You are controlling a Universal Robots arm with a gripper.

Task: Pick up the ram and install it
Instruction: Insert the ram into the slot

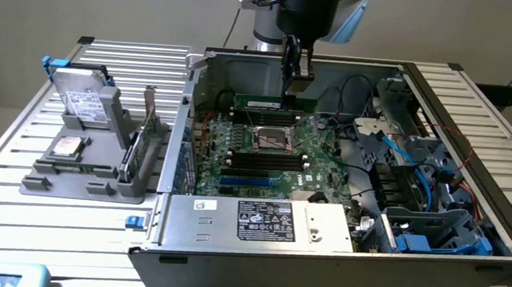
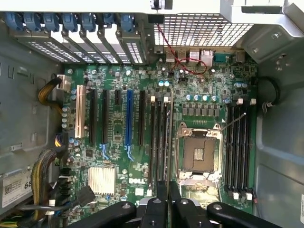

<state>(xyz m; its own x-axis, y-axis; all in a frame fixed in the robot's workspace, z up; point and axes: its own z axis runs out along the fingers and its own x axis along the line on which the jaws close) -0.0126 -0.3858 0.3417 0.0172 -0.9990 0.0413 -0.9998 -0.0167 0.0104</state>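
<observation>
Evidently the ram (image 1: pixel 273 104) is clamped in the pincer (image 1: pixel 297 89), inside the open case (image 1: pixel 253 68). It is held parallel to the memory slots (image 2: pixel 153 142), presumably so edge and slot are matched

Arm (image 1: pixel 267 22) enters from above in exterior view, wrist (image 1: pixel 308 7) pointing straight down. Gripper (image 1: pixel 297 90) hangs vertical, low inside open case. In wrist view, dark fingers (image 2: pixel 161 204) drawn close, parallel, narrow slit between. Seemingly pinching ram (image 1: pixel 273 104) by upper edge; contact itself hard to make out.
</observation>
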